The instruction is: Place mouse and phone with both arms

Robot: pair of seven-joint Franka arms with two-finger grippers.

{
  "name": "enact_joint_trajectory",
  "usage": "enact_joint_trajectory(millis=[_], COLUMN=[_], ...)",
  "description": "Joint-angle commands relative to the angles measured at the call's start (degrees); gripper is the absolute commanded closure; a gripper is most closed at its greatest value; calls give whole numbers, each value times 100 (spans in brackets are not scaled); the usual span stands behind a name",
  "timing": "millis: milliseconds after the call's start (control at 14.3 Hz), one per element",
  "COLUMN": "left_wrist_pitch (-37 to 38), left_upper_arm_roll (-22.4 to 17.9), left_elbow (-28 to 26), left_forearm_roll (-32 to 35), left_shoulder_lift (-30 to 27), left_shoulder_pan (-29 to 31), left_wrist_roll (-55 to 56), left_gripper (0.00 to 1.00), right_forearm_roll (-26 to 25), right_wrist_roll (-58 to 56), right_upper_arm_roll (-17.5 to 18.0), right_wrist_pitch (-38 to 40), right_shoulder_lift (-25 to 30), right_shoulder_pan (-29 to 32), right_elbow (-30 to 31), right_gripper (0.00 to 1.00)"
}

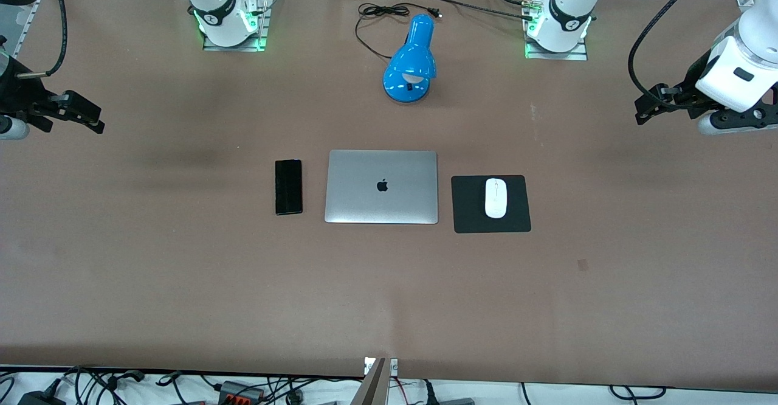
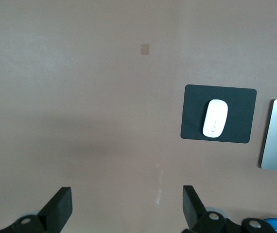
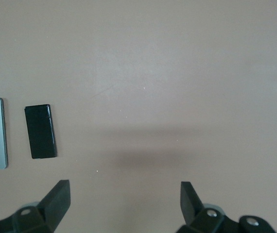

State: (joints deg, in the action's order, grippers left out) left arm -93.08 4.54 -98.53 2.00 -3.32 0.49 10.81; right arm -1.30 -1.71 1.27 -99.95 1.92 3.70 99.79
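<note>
The white mouse (image 1: 496, 197) lies on a square black pad (image 1: 491, 204) beside the closed silver laptop (image 1: 382, 186), toward the left arm's end of the table; it also shows in the left wrist view (image 2: 215, 118). The black phone (image 1: 289, 186) lies flat beside the laptop toward the right arm's end and shows in the right wrist view (image 3: 41, 131). My left gripper (image 1: 645, 108) hangs open and empty over bare table near the left arm's end (image 2: 127, 204). My right gripper (image 1: 85, 116) hangs open and empty over bare table near the right arm's end (image 3: 125, 201).
A blue desk lamp (image 1: 411, 59) with a black cord stands farther from the front camera than the laptop, between the two green-lit arm bases. Brown table surface lies open around both grippers and nearer to the front camera.
</note>
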Motion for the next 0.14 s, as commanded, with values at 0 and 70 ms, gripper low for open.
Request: enact_joint_trajectory(millis=[0,70], left_wrist_pitch=[132,132], left_upper_arm_roll=[-32,-32], left_elbow=[168,168], left_forearm_roll=[-130,-130], left_shoulder_lift=[68,68], left_shoulder_pan=[21,30], left_wrist_roll=[-141,-141], left_gripper=[0,0], right_forearm_roll=[51,59], right_wrist_roll=[-93,-93], right_upper_arm_roll=[14,13], right_wrist_pitch=[2,-7], right_shoulder_lift=[151,142], right_shoulder_pan=[7,7], right_elbow=[138,129], right_gripper=[0,0])
